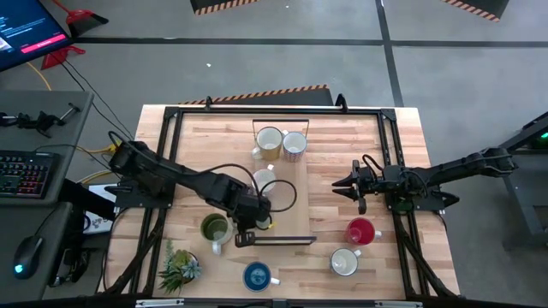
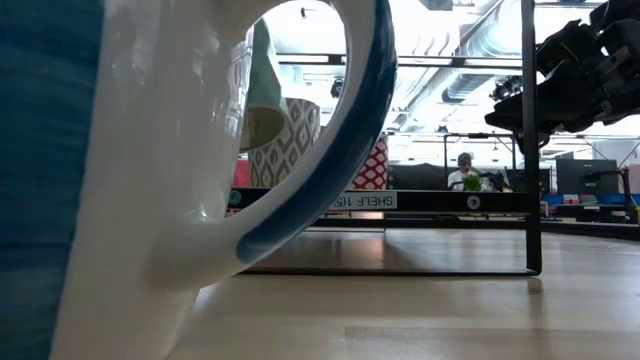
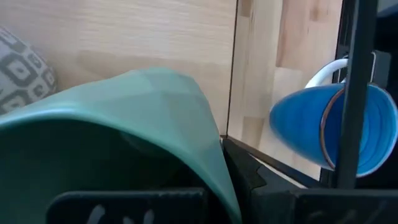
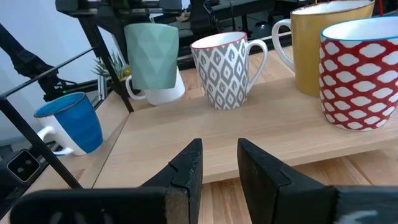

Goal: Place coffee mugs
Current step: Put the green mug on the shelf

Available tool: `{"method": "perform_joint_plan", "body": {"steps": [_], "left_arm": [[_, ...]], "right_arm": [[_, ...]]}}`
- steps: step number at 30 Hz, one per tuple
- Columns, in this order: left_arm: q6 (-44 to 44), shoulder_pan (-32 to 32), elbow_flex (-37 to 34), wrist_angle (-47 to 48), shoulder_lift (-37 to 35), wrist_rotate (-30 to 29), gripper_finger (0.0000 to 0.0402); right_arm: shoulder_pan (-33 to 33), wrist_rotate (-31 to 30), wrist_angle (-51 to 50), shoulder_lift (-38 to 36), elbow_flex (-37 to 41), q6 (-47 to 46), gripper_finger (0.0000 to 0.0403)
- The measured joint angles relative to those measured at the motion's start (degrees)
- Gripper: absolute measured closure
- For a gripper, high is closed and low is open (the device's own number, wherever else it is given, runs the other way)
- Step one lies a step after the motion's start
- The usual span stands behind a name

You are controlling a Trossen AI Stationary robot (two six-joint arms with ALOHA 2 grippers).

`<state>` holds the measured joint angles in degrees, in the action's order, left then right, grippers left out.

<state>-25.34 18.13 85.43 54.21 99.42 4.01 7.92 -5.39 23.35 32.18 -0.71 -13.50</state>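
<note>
My left gripper (image 1: 257, 218) is over the near end of the shelf board, shut on the teal-green mug (image 4: 151, 55), which hangs lifted above the board. The grey-patterned mug (image 4: 224, 68), the mustard-yellow mug (image 1: 268, 141) and the red-patterned mug (image 1: 294, 145) stand on their bases on the board. The olive-green mug (image 1: 214, 228), blue mug (image 1: 257, 275), red mug (image 1: 361, 231) and white mug (image 1: 344, 261) stand on the table. My right gripper (image 1: 342, 186) hovers right of the shelf, open and touching nothing. My left gripper holds the teal-green mug near its top edge (image 3: 214, 168), coming from above. The fingers (image 3: 124, 208) pinch the rim wall, one inside the mug's mouth and one outside. The mug is lifted clear of the board.
The shelf is a wooden board in a thin black metal frame (image 1: 282, 242), whose bars stand between the blue mug and the board. A spiky potted plant (image 1: 178, 267) sits at the table's near left. A black frame borders the table (image 1: 171, 154). Bare wood lies between shelf and right gripper.
</note>
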Motion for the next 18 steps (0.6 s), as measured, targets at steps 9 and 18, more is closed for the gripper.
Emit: {"method": "perform_joint_plan", "body": {"steps": [9, 18], "left_arm": [[0.0, 0.1, -0.1, -2.1, 3.1, 0.0, 0.0396], [0.6, -0.8, -0.1, -2.9, 5.0, 0.2, 0.0396]], "right_arm": [[0.0, 0.0, -0.1, -0.1, 0.0, 0.0, 0.0320], [0.0, 0.0, 0.5, 0.0, 0.0, 0.5, 0.0320]]}}
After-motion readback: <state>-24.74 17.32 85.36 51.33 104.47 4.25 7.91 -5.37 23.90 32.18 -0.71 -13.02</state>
